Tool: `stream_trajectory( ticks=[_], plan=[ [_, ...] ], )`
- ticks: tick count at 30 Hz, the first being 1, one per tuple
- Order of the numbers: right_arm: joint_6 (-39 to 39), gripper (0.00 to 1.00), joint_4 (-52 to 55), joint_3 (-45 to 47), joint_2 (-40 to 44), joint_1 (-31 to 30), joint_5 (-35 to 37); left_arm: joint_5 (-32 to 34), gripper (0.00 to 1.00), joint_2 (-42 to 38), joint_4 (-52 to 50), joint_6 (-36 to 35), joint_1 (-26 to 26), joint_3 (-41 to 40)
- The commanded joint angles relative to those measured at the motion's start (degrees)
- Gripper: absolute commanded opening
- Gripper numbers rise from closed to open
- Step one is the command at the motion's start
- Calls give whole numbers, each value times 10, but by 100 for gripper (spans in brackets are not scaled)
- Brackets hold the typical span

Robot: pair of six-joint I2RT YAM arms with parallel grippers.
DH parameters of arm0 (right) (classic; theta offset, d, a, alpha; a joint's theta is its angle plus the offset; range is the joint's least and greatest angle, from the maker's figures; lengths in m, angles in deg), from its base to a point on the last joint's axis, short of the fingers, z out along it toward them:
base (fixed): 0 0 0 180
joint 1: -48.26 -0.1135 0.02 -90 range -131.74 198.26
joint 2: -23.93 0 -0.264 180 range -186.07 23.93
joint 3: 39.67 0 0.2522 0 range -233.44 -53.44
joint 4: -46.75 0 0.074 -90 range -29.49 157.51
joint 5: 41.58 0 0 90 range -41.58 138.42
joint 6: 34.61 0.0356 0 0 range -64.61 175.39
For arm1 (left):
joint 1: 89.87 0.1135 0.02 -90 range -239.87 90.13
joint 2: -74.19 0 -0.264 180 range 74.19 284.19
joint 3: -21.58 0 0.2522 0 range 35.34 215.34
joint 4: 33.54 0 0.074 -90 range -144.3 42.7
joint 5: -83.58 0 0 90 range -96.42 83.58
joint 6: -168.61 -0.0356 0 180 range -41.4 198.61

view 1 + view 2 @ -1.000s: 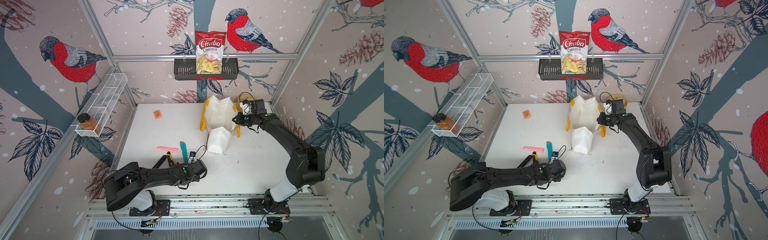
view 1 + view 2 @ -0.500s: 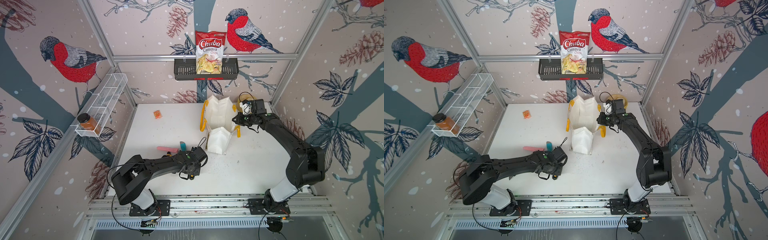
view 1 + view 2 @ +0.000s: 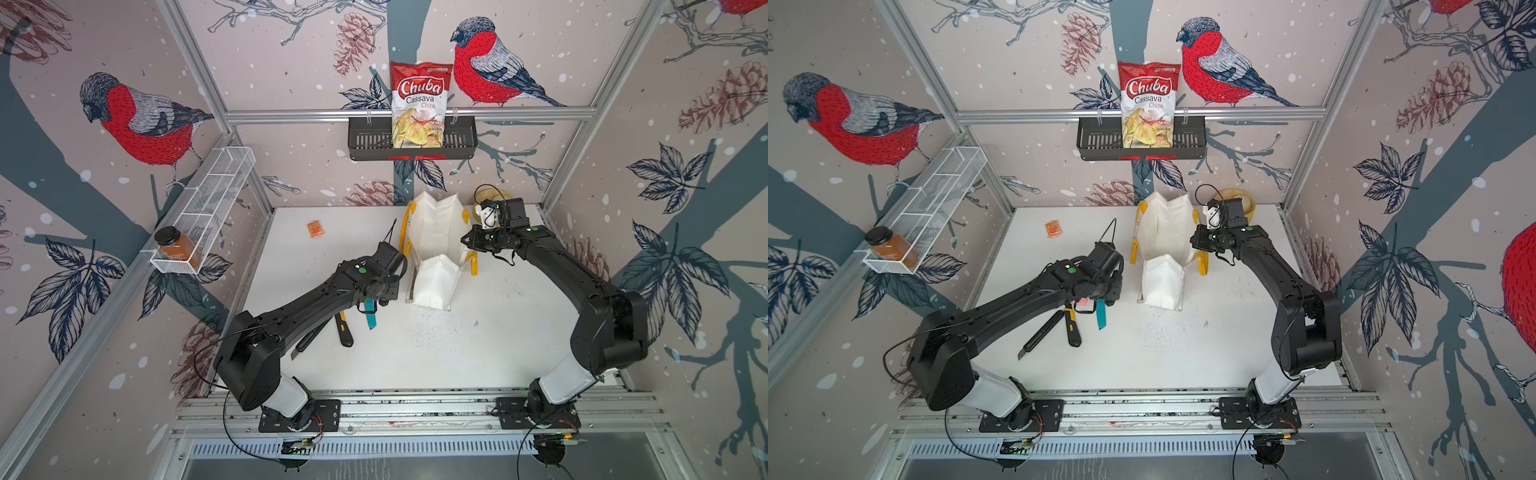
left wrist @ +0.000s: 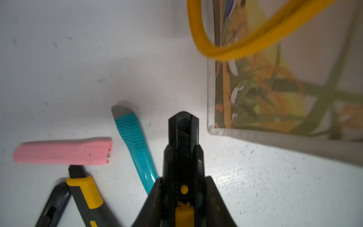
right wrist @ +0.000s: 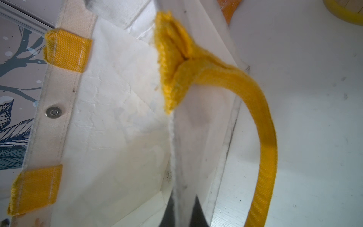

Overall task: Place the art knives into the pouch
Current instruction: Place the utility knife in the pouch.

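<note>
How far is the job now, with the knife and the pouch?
Done: the left tool is shut on a black and yellow art knife, lifted off the table. In hand: the right tool pinches the pouch rim, holding it open. Left: carrying the knife over and dropping it inside.

pouch [image 3: 436, 232] mouth open above | yellow handle [image 4: 198, 35] hangs beside

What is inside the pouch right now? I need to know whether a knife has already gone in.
In both top views the pouch stands open and only bare white lining shows. Its folded front flap hides the near bottom. The left gripper holds a black knife outside.
</note>
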Motion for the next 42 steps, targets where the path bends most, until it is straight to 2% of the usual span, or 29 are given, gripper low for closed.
stream_trajectory(
  ticks=[1, 11, 21, 27, 30, 35, 42],
  plan=[
    [-10, 0, -9, -7, -4, -10, -10, 41, 22, 8, -29, -47, 5, 64],
    [5, 0, -36, -12, -10, -54, -44, 77, 24, 114, -95, -122, 5, 356],
    [32, 0, -73, -6, -3, -82, -67, 25, 26, 244, -117, -144, 6, 563],
    [47, 0, -70, -13, -13, -79, -42, -20, 25, 310, -97, -137, 6, 588],
    [54, 0, -39, -29, -20, -78, 16, -35, 24, 326, -85, -132, 6, 568],
    [54, 0, -25, -32, -22, -76, 48, -44, 24, 339, -58, -129, 9, 528],
    [47, 0, -41, -24, -27, -75, 17, -91, 23, 395, -32, -137, 15, 531]
  ],
)
